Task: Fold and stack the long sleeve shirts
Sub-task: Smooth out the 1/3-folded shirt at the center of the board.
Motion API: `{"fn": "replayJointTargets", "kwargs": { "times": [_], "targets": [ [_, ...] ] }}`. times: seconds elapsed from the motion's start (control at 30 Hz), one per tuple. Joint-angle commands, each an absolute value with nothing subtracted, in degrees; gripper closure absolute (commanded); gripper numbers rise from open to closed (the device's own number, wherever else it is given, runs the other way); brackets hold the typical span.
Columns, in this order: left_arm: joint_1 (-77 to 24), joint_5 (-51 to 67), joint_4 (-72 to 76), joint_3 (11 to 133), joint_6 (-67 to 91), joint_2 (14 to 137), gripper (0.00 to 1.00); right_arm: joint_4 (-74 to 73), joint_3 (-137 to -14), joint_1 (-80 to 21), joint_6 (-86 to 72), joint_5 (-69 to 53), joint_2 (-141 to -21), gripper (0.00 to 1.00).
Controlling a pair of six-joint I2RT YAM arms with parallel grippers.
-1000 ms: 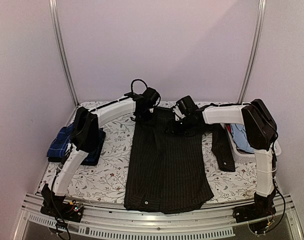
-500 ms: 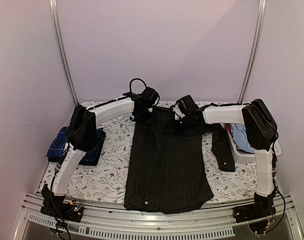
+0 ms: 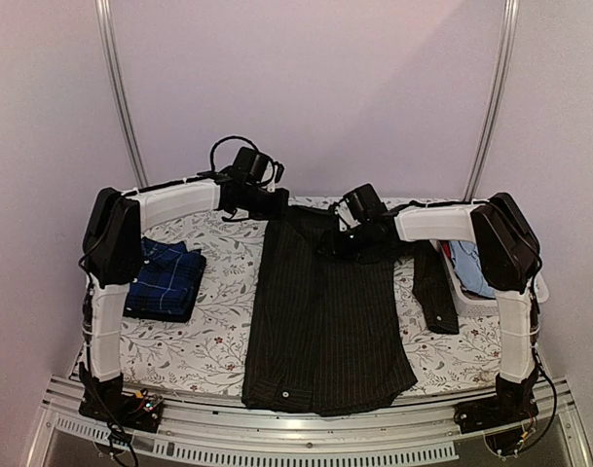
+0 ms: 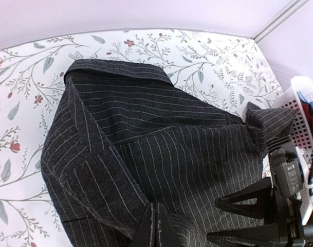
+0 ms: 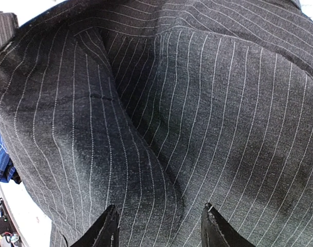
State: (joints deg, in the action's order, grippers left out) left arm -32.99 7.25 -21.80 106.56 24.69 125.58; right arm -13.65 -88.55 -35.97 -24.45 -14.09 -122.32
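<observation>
From above, the left gripper (image 3: 269, 206) sits at top centre of the frame, pinched shut on the upper left shoulder of the black shirt (image 3: 325, 321), which lies lengthwise mid-frame; the right gripper (image 3: 343, 243) is down on its upper right part, and the navy shirt (image 3: 165, 277) lies folded at left. In the left wrist view, closed fingers (image 4: 155, 229) at the bottom edge grip a raised pinstriped fold. In the right wrist view, two fingers (image 5: 106, 229) stand apart at the bottom, a cloth ridge between them, unclamped
</observation>
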Motion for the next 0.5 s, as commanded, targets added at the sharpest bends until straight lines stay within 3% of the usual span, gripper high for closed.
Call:
{"fn": "replayJointTargets", "kwargs": {
  "times": [0.0, 0.47],
  "targets": [
    [-31.9, 15.3, -15.6, 104.6, 25.4, 126.0, 1.0, -11.4, -90.4, -36.0, -24.6, -15.2, -123.6, 0.46],
    [-30.5, 19.7, -12.5, 104.8, 25.2, 128.7, 1.0, -1.7, -90.0, -36.1, -13.9, -16.9, -125.1, 0.42]
  ]
}}
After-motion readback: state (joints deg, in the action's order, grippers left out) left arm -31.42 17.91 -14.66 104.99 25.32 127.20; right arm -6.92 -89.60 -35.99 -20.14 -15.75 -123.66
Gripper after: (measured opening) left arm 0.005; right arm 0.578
